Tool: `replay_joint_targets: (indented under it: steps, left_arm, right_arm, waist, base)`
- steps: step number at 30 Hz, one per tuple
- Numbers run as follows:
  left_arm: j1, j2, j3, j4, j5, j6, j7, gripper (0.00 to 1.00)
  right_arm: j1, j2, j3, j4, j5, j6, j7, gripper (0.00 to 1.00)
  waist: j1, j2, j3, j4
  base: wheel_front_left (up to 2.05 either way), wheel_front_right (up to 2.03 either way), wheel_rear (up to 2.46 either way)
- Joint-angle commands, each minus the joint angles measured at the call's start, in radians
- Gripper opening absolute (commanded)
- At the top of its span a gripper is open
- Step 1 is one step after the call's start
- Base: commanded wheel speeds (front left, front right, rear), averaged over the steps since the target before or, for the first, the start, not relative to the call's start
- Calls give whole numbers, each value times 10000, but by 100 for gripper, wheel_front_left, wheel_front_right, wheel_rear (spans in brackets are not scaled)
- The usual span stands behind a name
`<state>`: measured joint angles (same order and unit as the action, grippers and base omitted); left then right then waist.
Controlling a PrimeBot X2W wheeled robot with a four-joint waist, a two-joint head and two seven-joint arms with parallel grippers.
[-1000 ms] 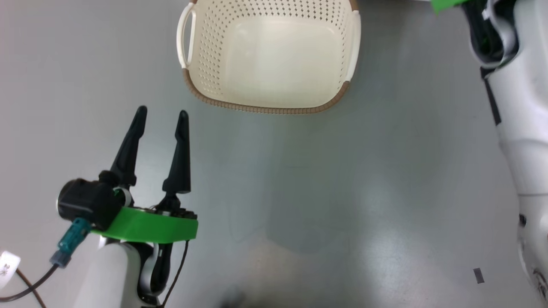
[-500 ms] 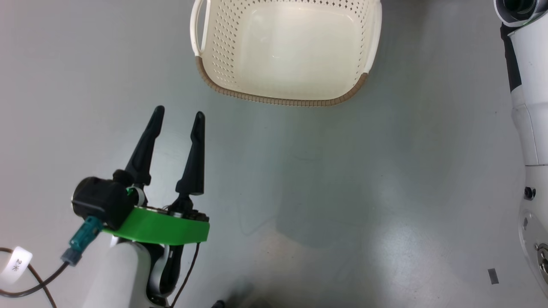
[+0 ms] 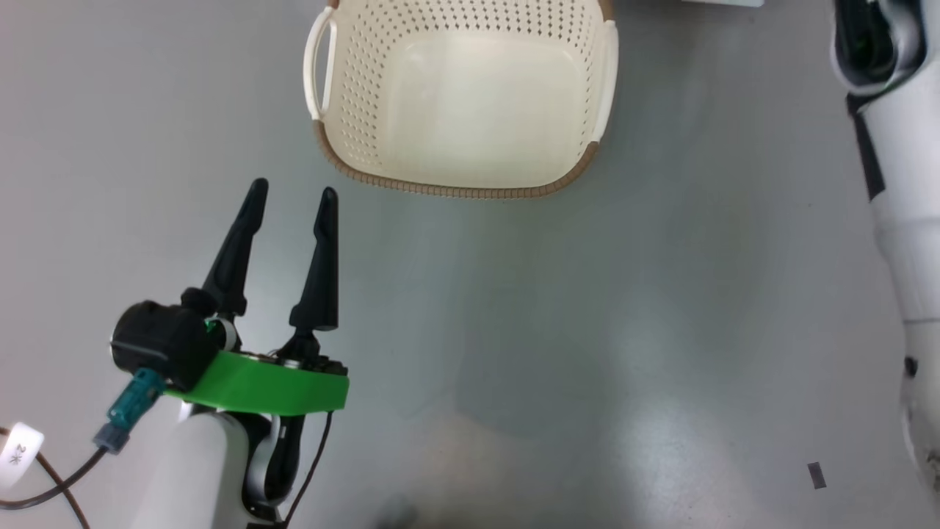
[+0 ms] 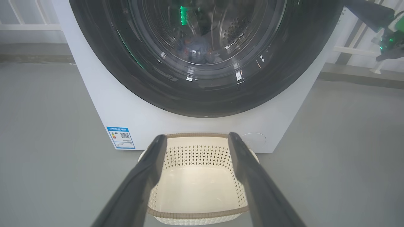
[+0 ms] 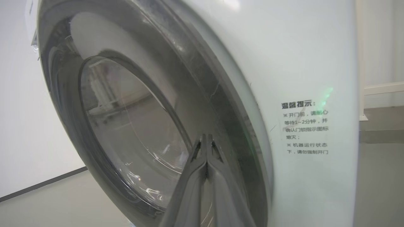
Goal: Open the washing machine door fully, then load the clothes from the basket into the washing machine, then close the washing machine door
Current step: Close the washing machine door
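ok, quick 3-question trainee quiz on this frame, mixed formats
1. True or false: the basket is empty.
2. Pick one. The left hand is: A) open, holding nothing; B) shut on the basket handle; C) shut on a garment.
3. Fill in: the right hand, fingers pressed together, points at the dark rim of the washer's ___.

Key: 1 true. 2 A. 3 door.
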<state>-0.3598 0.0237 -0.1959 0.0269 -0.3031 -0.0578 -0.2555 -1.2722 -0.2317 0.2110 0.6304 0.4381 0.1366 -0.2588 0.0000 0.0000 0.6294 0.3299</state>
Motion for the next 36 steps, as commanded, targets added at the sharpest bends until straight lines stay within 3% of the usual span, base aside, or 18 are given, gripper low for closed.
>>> replay_joint_targets:
  steps: [1,13,18,31,32,33,34,36]
  left_arm:
    - [41,265,421,-162,142,-18,-63,100]
    - [424,265,1042,-98,697,-227,-63,100]
    - [628,265,1283,-119,884,-309,-63,100]
    - [1450,265,1968,-90,1400,-477,-63,100]
    - [1529,265,2033,-91,1435,-489,-63,100]
    - [1601,265,2101,-90,1470,-503,-63,100]
    - [1734,265,2228,-74,1520,-529,-63,100]
    - [1880,265,2292,-105,1573,-541,-63,100]
  right_arm:
    - [444,278,193,-403,225,-59,-30,0]
    - [2938,85,1196,-1796,1790,-59,-30,0]
    - [3840,-223,1781,-2298,1651,-59,-30,0]
    - [5791,-92,1617,-2990,1635,-59,-30,0]
    - [5954,-106,1583,-3030,1509,-59,-30,6]
    - [6108,-129,1567,-3079,1349,-59,-30,27]
    - [6433,-119,1420,-3176,1083,-59,-30,96]
    - [6761,-104,1275,-3299,772,-59,-30,100]
  waist:
    - [0,0,-214,-171]
    - [0,0,-1339,-1035]
    - [0,0,-1744,-1442]
    - [0,0,-2741,-2473]
    - [0,0,-2840,-2546]
    - [0,0,-2928,-2615]
    - [0,0,-3114,-2742]
    - [0,0,-3295,-2855]
  base:
    - [0,0,0]
    - [0,0,0]
    - [0,0,0]
    - [0,0,0]
    - [0,0,0]
    - [0,0,0]
    - [0,0,0]
    - [0,0,0]
